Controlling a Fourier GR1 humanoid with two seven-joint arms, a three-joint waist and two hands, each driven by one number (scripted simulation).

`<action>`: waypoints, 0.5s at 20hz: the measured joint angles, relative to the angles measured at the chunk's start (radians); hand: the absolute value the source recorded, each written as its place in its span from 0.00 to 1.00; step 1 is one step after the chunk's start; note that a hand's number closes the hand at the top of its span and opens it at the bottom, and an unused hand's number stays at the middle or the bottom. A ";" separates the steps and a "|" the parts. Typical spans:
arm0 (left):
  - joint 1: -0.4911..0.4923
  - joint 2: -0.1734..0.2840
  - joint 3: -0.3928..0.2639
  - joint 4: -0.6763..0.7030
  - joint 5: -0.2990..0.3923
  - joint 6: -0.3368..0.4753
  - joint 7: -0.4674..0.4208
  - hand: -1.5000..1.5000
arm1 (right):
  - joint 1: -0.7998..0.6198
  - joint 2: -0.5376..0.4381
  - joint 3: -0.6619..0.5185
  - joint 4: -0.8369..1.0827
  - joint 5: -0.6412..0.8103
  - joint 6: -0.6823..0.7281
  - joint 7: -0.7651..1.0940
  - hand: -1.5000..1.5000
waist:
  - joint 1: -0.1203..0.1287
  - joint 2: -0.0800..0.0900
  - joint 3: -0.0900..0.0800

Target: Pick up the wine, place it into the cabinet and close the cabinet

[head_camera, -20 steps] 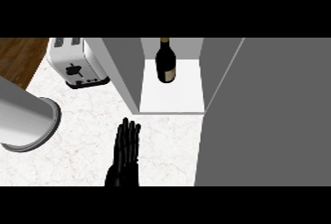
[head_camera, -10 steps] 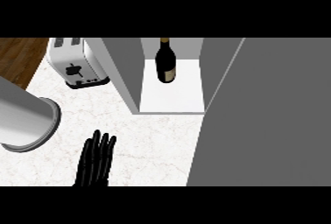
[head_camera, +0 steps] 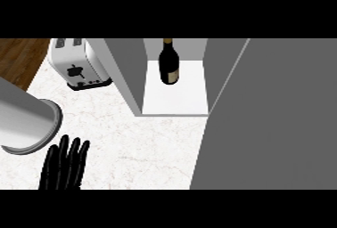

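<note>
Far left, moving left over the counter (head_camera: pixel 148 147) near the view's lower edge: left hand (head_camera: pixel 64 162), fingers straight and together, holding nothing, just beside a grey cylinder (head_camera: pixel 26 120). No right hand in view. Further back, a toaster (head_camera: pixel 79 67), pushed against the cabinet (head_camera: pixel 125 71) wall and out of the way.

Inside the cabinet, on its white floor, well apart from the hand: the wine (head_camera: pixel 169 62). Long axis along the near-far line of the view, neck toward the far edge, base toward the cabinet's front. Probably standing upright and only looking stretched from this steep angle; hard to say for certain. Set deep enough to clear the door's swing, by the look of it.

Right: the door (head_camera: pixel 276 116), wide open. Closing not yet done.
</note>
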State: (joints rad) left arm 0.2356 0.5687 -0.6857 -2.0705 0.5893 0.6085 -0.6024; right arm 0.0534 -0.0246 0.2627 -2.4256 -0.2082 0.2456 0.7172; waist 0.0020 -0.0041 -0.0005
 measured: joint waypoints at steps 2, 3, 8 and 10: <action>0.024 0.018 0.035 -0.022 0.017 -0.019 -0.008 0.00 | 0.027 0.009 0.048 0.001 -0.003 -0.001 0.009 1.00 | 0.000 0.000 0.000; 0.035 0.023 0.049 -0.033 0.023 -0.023 -0.012 0.00 | 0.028 0.016 0.078 0.000 -0.004 -0.005 0.022 1.00 | 0.001 -0.001 0.000; 0.108 0.092 0.171 -0.072 0.096 -0.091 -0.023 0.00 | 0.040 0.018 0.231 -0.004 0.001 0.027 0.025 1.00 | 0.002 -0.003 0.000; 0.139 0.115 0.220 -0.082 0.131 -0.133 -0.028 0.00 | 0.036 0.025 0.298 -0.004 0.008 0.015 0.033 1.00 | 0.003 -0.004 -0.001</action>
State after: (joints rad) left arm 0.3749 0.6834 -0.4653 -2.1529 0.7204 0.4758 -0.6306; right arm 0.0890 0.0008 0.5605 -2.4292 -0.2005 0.2610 0.7505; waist 0.0052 -0.0079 -0.0012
